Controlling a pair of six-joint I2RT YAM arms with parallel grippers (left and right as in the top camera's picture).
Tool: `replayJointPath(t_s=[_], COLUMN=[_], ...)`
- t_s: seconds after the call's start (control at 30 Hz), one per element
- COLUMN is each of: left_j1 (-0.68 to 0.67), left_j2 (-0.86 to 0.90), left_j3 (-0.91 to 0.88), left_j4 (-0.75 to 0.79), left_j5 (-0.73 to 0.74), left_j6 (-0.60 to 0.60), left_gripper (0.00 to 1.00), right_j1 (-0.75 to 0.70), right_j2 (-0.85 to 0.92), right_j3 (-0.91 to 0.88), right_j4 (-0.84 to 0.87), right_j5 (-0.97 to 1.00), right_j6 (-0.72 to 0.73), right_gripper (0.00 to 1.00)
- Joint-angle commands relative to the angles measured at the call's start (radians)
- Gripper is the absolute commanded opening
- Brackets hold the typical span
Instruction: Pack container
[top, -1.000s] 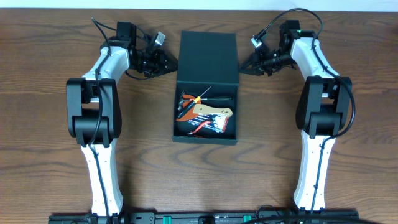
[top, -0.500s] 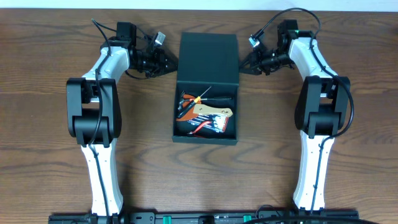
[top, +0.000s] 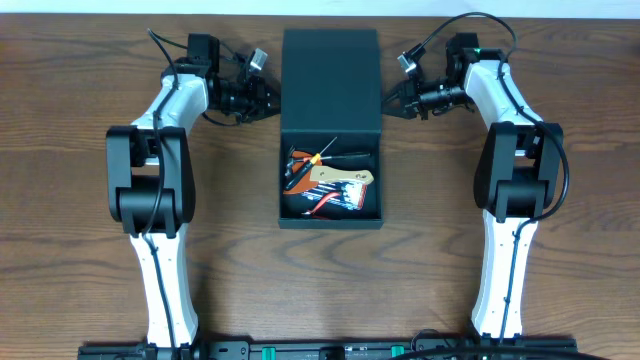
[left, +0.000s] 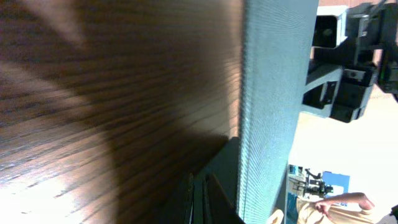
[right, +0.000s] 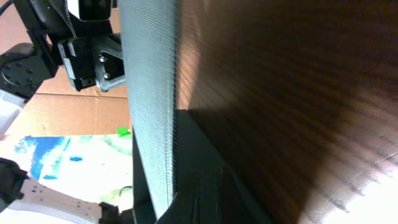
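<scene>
Change vs a second ago: the flap lid (top: 330, 75) of the dark teal-green, roughly square, shallow cardboard container (top: 330, 224) now looks bigger and reaches further toward the far edge in the overhead. I read that as its free edge lifting off the brown wood-grain table (top: 80, 250). Closing looks begun, but the lid is not over the tray yet.

Left gripper (top: 268, 98): black two-finger, at the lid's left edge, tips touching or just beside it. It has moved in a little with the lid. The jaws are together; the left wrist view shows the lid edge-on.

Container: middle of the table, nearer the far edge, between both arms. Matte, fine woven texture on the lid edge in the wrist views. The tray at the near end is open and unchanged. It holds hand tools (top: 330, 185): orange-red handled pliers, a thin screwdriver and a tan tool handle. They seem to sit below the rim, so packing looks done and shutting is what's left.

Right gripper (top: 393, 98): black two-finger, mirrored at the lid's right edge, touching or just beside it. The jaws are together here too.
</scene>
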Motion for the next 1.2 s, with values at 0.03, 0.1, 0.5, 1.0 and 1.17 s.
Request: replayJointPath(t_s=[0.03, 0.1, 0.5, 1.0, 1.17], left_j1=[-0.015, -0.023, -0.074, -0.092, -0.092], left_j2=[-0.099, -0.118, -0.163, -0.164, -0.164], left_j3=[0.034, 0.041, 0.044, 0.045, 0.045], left_j4=[0.005, 0.005, -0.034, -0.034, -0.034], left_j5=[0.021, 0.018, -0.019, -0.031, -0.031], left_j6=[-0.009, -0.009, 0.005, 0.026, 0.026], left_gripper=[0.06, 0.05, 0.06, 0.06, 0.05], right_j1=[0.01, 0.011, 0.01, 0.009, 0.008], right_j2=[0.001, 0.001, -0.071, -0.145, -0.145], right_j3=[0.02, 0.02, 0.021, 0.021, 0.021], right_j4=[-0.047, -0.075, -0.164, -0.218, -0.271], right_j5=[-0.053, -0.019, 0.087, 0.225, 0.249], right_j6=[-0.052, -0.064, -0.13, -0.153, -0.208], right_gripper=[0.01, 0.01, 0.01, 0.01, 0.01])
